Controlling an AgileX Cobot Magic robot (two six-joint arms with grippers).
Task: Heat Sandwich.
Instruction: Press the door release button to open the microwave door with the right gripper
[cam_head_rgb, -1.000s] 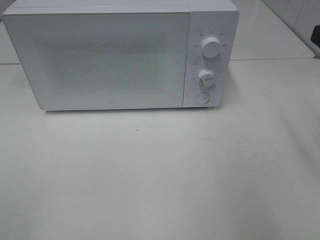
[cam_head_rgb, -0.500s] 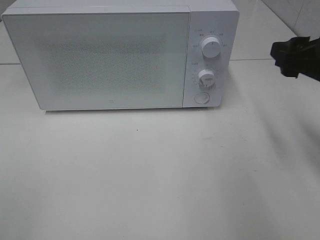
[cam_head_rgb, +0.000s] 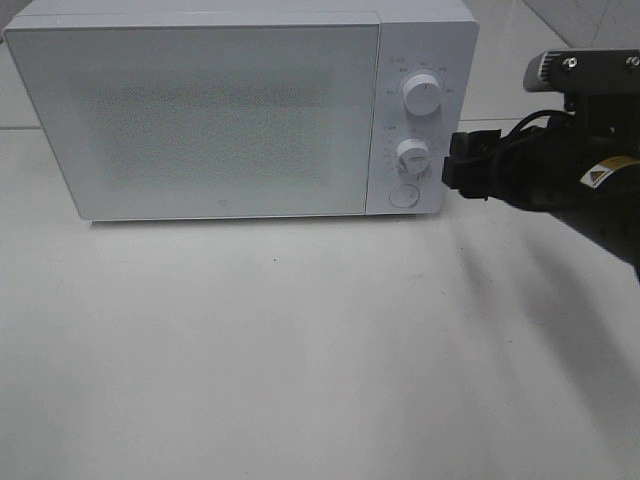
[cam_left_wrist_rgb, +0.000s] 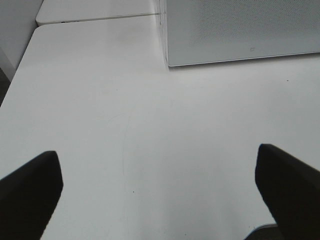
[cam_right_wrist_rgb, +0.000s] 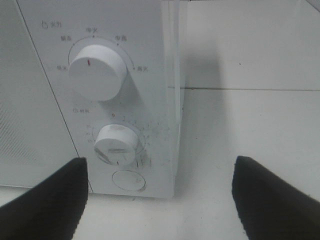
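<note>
Sandwich: not seen in any view, can't tell where it is. Microwave (cam_head_rgb: 220, 110) door is shut & frosted, so inside can't be made out. R jaws spread, nothing between them. Their fingers (cam_right_wrist_rgb: 47, 200) are cut off by the frame edge in the wrist view. From above they're just beside the lower knob (cam_head_rgb: 412, 155) on the control-panel side, contact unclear. L jaws spread wide over counter (cam_left_wrist_rgb: 125, 125), only the tips show. Upper knob labels clear enough to read.

Door (cam_head_rgb: 200, 120): frosted, inside of microwave (cam_head_rgb: 450, 40) unseen.
Dial labels (cam_head_rgb: 423, 66): upper ones readable.
Right arm (cam_head_rgb: 585, 175): cropped at edge, right of microwave.
Left fingers (cam_left_wrist_rgb: 30, 195): only tips show.
</note>
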